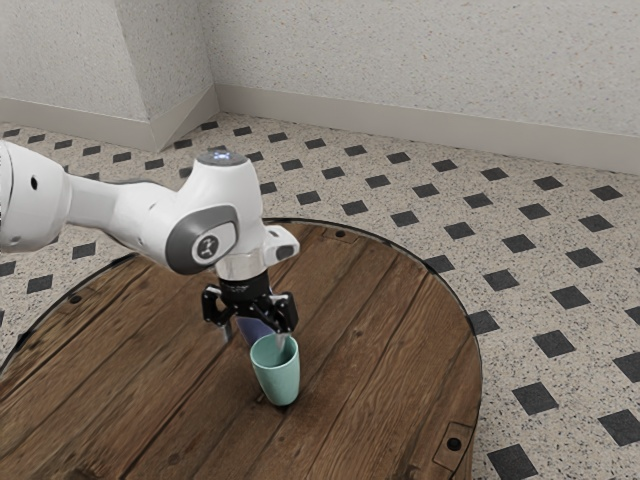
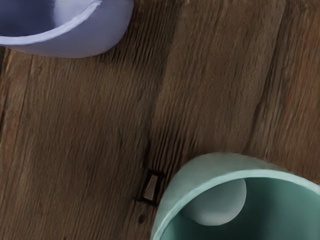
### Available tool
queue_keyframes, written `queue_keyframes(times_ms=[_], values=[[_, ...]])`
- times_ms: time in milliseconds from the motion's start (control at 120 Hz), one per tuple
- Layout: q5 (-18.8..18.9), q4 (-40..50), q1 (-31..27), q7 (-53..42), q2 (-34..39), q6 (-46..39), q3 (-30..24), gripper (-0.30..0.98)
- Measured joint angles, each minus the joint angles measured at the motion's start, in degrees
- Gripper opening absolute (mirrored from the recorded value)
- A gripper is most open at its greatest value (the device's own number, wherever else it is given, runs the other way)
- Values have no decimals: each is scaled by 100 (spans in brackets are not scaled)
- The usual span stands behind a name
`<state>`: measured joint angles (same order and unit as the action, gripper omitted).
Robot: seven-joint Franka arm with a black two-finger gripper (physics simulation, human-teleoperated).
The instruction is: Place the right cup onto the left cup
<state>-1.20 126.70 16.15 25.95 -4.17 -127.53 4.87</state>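
The black gripper (image 1: 254,336) hangs over the table with its fingers spread apart. One fingertip is at the mouth of the green cup (image 1: 278,379); whether it dips inside, I cannot tell. The purple-blue cup (image 1: 256,328) is partly hidden behind the gripper and the green cup. In the wrist view, the green cup (image 2: 192,179) opens toward the camera, with a pale round patch inside, and the purple-blue cup (image 2: 95,41) is cut off by the picture's edge. Bare wood lies between the two separate cups.
Both cups are on a round wooden table (image 1: 380,350) with a dark rim. A small dark-framed mark (image 2: 151,187) lies in the wood beside the green cup. Tiled floor and pale walls surround the table.
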Motion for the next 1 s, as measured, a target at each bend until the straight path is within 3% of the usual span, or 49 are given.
queue_keyframes(times_ms=[308,475,583,867,1000], values=[[-33,93,-88,291,-455,-440,66,69],[-1,171,-31,397,-412,-462,66,26],[15,170,3,450,-366,-461,61,9],[31,138,38,558,-225,-468,58,-6],[46,114,67,612,383,-376,57,-8]])
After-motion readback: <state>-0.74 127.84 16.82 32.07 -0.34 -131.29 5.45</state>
